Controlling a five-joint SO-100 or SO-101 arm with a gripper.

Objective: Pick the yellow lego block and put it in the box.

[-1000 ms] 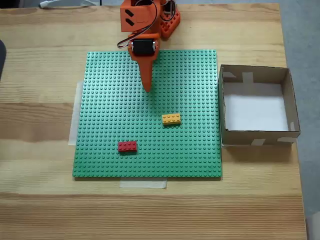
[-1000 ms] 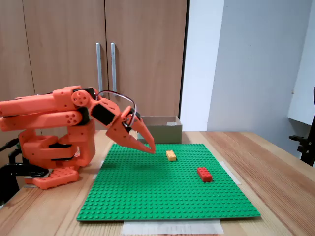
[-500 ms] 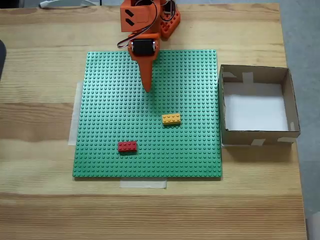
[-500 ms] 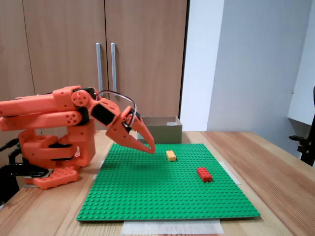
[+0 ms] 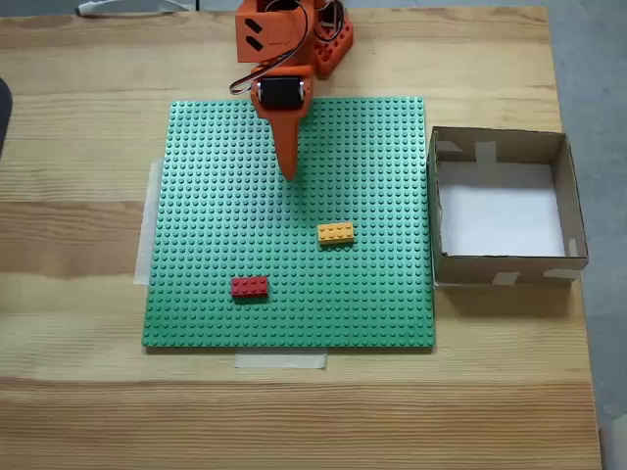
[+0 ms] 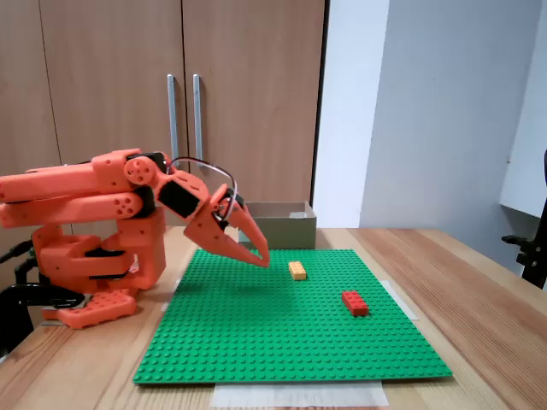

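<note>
Gripper [image 6: 261, 258] above baseplate [image 6: 282, 342] (jaws together).

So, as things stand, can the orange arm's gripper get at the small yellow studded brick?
Probably yes: the gripper hangs above bare green baseplate, and nothing stands between it and the yellow brick; the red brick lies off to the side.
</note>
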